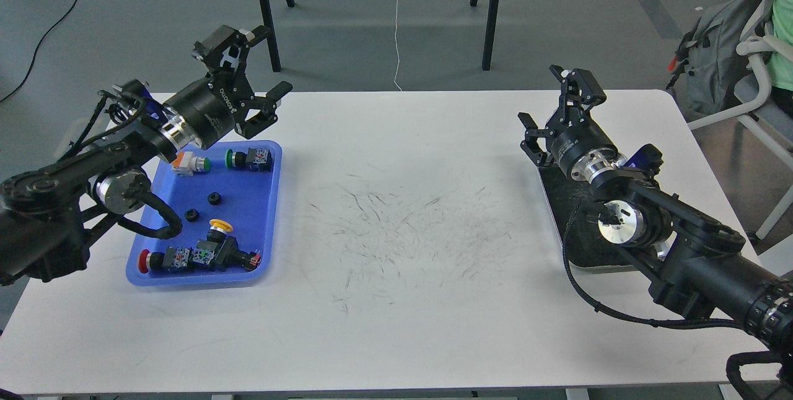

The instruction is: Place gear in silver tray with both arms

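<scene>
Two small black gears point(214, 198) point(192, 215) lie in the blue plastic tray point(263, 214) at the left of the table. The silver tray point(610, 267) with a dark scuffed bottom lies at the right, mostly hidden under my right arm. My left gripper point(263, 62) is open and empty, held above the blue tray's far edge. My right gripper point(553, 100) is open and empty, above the silver tray's far left corner.
The blue tray also holds several push-button switches with red, yellow, green and orange caps point(204, 251). The white table point(396, 214) has dark scuff marks in its middle. Black stand legs point(266, 10) stand behind the table; a chair and grey backpack point(722, 59) are at the far right.
</scene>
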{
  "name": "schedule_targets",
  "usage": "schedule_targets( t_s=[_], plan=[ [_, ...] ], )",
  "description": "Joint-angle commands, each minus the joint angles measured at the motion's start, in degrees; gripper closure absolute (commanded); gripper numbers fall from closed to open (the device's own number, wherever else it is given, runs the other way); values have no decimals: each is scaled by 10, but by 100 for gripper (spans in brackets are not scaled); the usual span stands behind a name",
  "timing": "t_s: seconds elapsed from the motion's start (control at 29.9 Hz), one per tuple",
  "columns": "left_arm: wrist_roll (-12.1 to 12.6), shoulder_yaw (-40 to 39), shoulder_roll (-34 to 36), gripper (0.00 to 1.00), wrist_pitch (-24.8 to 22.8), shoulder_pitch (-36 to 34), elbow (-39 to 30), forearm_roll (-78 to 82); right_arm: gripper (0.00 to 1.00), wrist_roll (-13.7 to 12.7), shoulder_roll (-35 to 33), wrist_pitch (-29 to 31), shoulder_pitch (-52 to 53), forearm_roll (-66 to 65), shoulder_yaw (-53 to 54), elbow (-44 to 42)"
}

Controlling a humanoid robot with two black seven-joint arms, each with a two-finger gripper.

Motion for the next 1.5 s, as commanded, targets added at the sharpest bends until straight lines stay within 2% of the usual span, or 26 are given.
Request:
schedule_targets(
  t_s=[0.0,0.13,0.27,0.3,0.4,0.47,0.5,0.64,0.67,0.84,0.97,1.04,1.17,1.27,1.47],
  plan=[
    [0,4,45,0,13,-14,-13,38,0,1,0,0,0,0,0,0],
    [0,4,81,0,35,-16,-33,41,0,2,2,-1,-4,0,1,0],
    [0,-18,110,0,87,-5,-39,8,0,2,4,-4,-5,0,1,0],
    [0,-21,110,0,111,-2,-39,-6,0,2,4,-4,-5,0,1,0],
    [0,-16,96,0,232,10,-51,-9,0,2,4,-5,-7,0,1,1],
    [0,-14,79,0,278,14,-52,-8,0,2,4,-5,-7,0,1,1],
    [0,-14,74,0,284,16,-50,-8,0,2,5,-5,-6,1,1,1],
    [0,-19,78,0,210,23,-66,-16,0,2,3,-8,-7,0,1,2],
    [0,-21,74,0,206,31,-68,-17,0,2,3,-8,-7,1,1,2],
    [0,-25,54,0,220,44,-64,-13,0,0,6,-8,-7,0,2,0],
    [0,-30,54,0,287,45,-78,-15,0,0,13,-9,-7,1,2,0],
    [0,-33,50,0,303,51,-81,-19,0,0,12,-9,-7,1,2,-1],
    [0,-30,41,0,298,57,-66,-17,0,0,8,-9,-6,1,2,1],
    [0,-21,33,0,288,70,-79,-10,0,0,7,-9,-6,1,2,1],
    [0,53,90,0,275,64,-133,20,0,0,6,-10,-8,1,2,2]
  ],
)
